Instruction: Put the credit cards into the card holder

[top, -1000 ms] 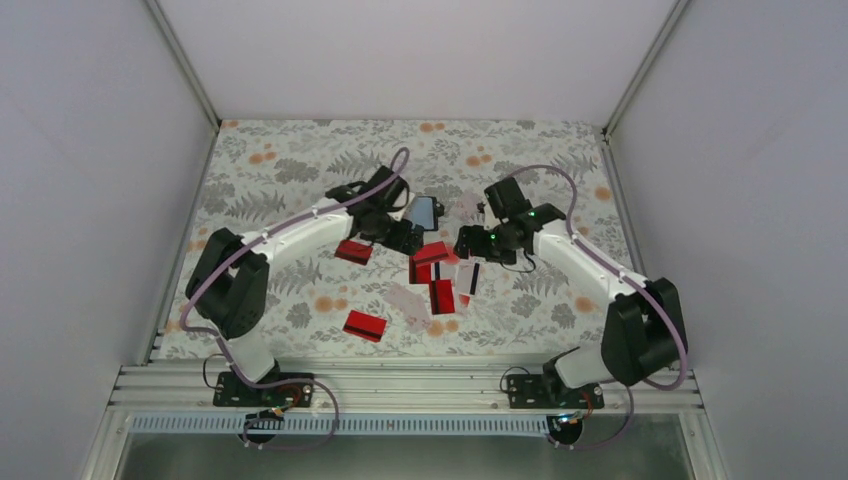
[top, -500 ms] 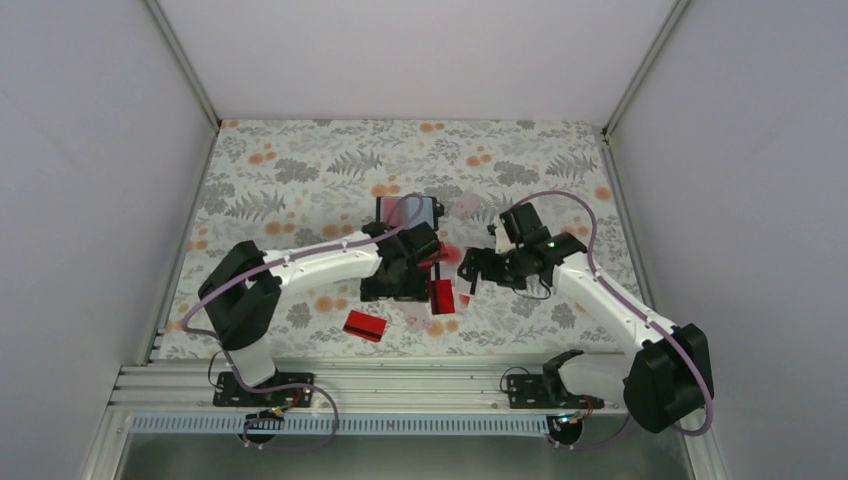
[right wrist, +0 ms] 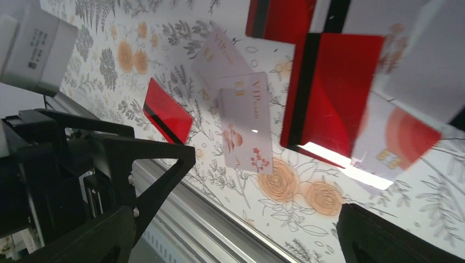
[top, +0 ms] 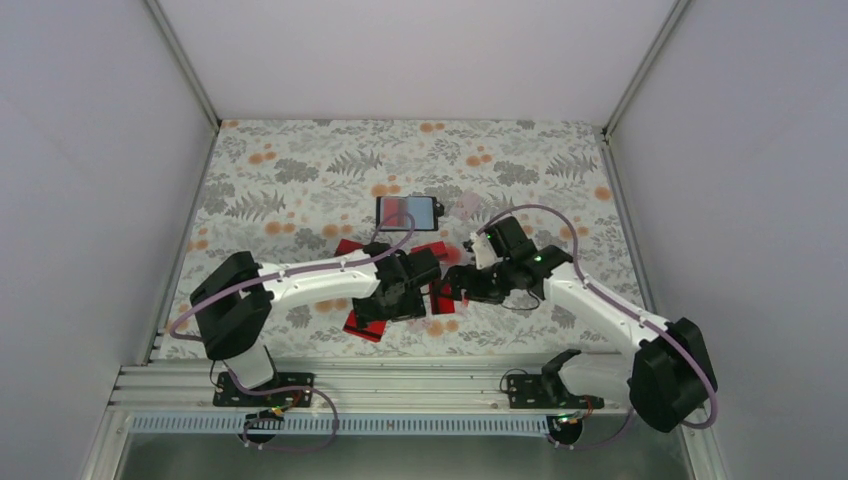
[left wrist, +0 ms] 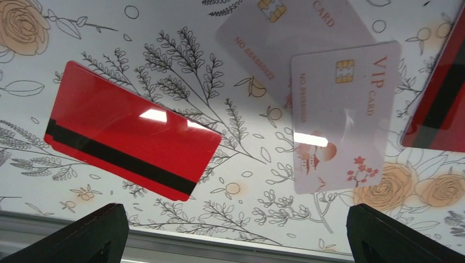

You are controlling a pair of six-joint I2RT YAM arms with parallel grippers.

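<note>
Toward the middle of the flowered table [top: 280, 170], the card holder [top: 407, 211] lies opened flat with its grey-blue pockets facing up; it sits a little beyond both arms and neither touches it. Most of the credit cards [top: 432, 252] lie scattered on the cloth nearer the arms; from overhead a red one appears to be in the holder's left pocket.

The left gripper [top: 383, 303] hangs low over the near side of the scatter. In its wrist view its fingers [left wrist: 104, 233] stand at the two bottom corners, spread as wide as the picture, with nothing between them. Beneath it a red striped card [left wrist: 131, 145] lies flat and tilted on the cloth, the black stripe along its nearer long edge. Apart from it, to the right, a whitish VIP card [left wrist: 342, 115] with a gold chip overlaps a corner of a second whitish card [left wrist: 279, 33]; another red card with a black stripe [left wrist: 438, 98] shows at the right edge.

The right gripper [top: 455, 290] hovers just beside the left one, over the same cluster. Its fingers [right wrist: 389, 241] are likewise far apart and hold nothing. Its wrist view shows a large red card [right wrist: 340, 93] with a black stripe lying partly over a pale card with a red dot [right wrist: 406, 137]; the left gripper's black frame fills the left side of that view.
</note>
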